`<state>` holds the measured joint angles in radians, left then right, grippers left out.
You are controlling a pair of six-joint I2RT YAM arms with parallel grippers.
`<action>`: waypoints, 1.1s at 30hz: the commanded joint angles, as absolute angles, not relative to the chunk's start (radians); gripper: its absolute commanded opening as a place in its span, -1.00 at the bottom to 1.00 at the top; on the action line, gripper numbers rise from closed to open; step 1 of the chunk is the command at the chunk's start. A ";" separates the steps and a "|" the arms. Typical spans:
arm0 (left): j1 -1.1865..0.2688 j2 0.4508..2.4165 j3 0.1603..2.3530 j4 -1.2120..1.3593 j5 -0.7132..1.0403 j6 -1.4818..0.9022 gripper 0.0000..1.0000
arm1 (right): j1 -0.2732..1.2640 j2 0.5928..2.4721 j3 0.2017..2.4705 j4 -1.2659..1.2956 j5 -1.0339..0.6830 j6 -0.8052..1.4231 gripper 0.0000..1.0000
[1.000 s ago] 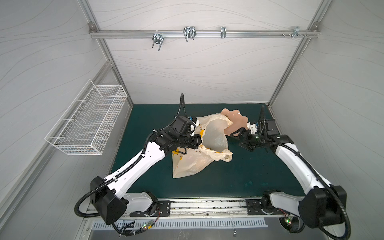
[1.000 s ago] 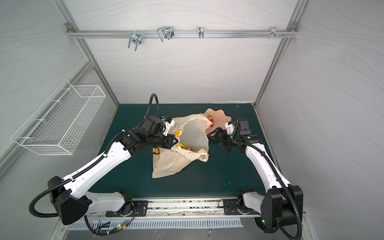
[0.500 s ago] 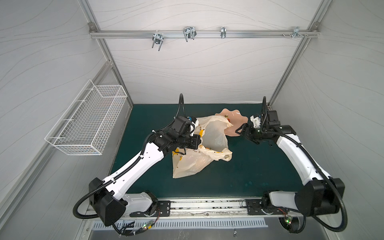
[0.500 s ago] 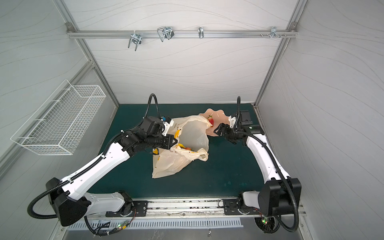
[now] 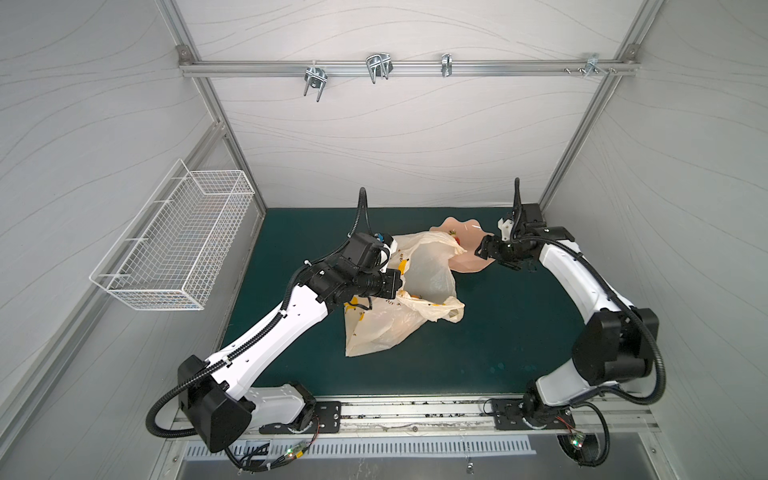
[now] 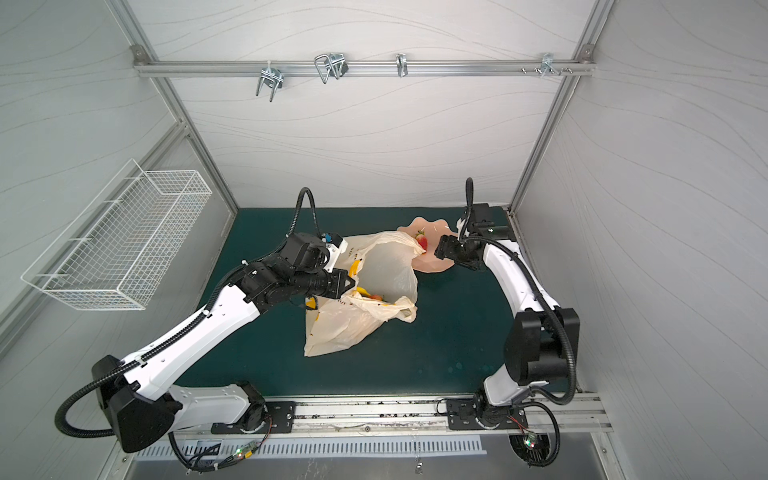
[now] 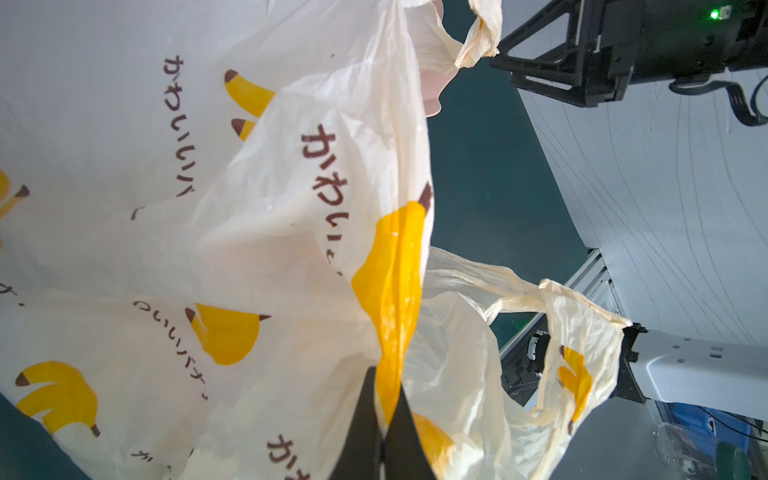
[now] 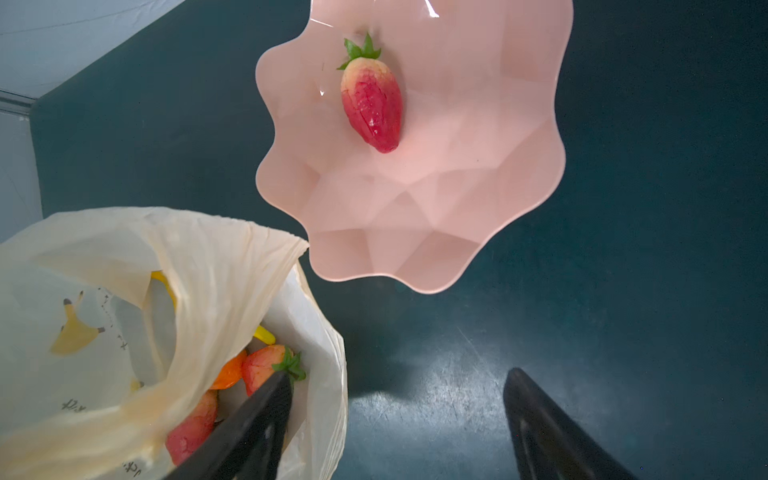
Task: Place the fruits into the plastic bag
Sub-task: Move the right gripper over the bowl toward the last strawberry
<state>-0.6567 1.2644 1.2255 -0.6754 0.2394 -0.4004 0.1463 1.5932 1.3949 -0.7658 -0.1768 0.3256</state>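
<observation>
The cream plastic bag (image 5: pixel 399 316) (image 6: pixel 361 320) lies crumpled on the green mat with its mouth held up. My left gripper (image 7: pixel 384 374) (image 5: pixel 395 283) is shut on a fold of its rim. Inside the plastic bag (image 8: pixel 104 311) lie fruits: a strawberry (image 8: pixel 262 365), an orange piece (image 8: pixel 228 372), a second strawberry (image 8: pixel 193 428) and a yellow tip (image 8: pixel 264 334). One red strawberry (image 8: pixel 372 108) (image 6: pixel 422 241) rests in the pink dish (image 8: pixel 415 257) (image 5: pixel 469 262). My right gripper (image 8: pixel 399 374) (image 5: pixel 484 249) hangs open and empty beside the dish, on the side away from the bag.
A white wire basket (image 5: pixel 174 245) hangs on the left wall. A metal rail with hooks (image 5: pixel 374 70) crosses the back wall overhead. The green mat (image 5: pixel 498 332) spreads in front of the bag and dish.
My right gripper has drawn back from the bag's mouth toward the rear, beside the dish, and its jaws have narrowed a little. The left gripper still holds the bag in place.
</observation>
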 commanded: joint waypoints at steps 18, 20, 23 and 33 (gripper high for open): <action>-0.660 1.235 1.233 -0.671 0.229 -0.430 -1.00 | 0.144 2.028 1.765 -0.805 -0.202 0.305 0.42; -0.661 1.235 1.233 -0.671 0.228 -0.434 -1.00 | 0.149 2.064 1.796 -0.810 -0.202 0.305 0.41; -0.661 1.238 1.237 -0.671 0.228 -0.439 -1.00 | 0.158 2.120 1.845 -0.820 -0.200 0.305 0.41; -0.661 1.232 1.241 -0.679 0.219 -0.452 -1.00 | 0.191 2.276 1.999 -0.842 -0.195 0.309 0.41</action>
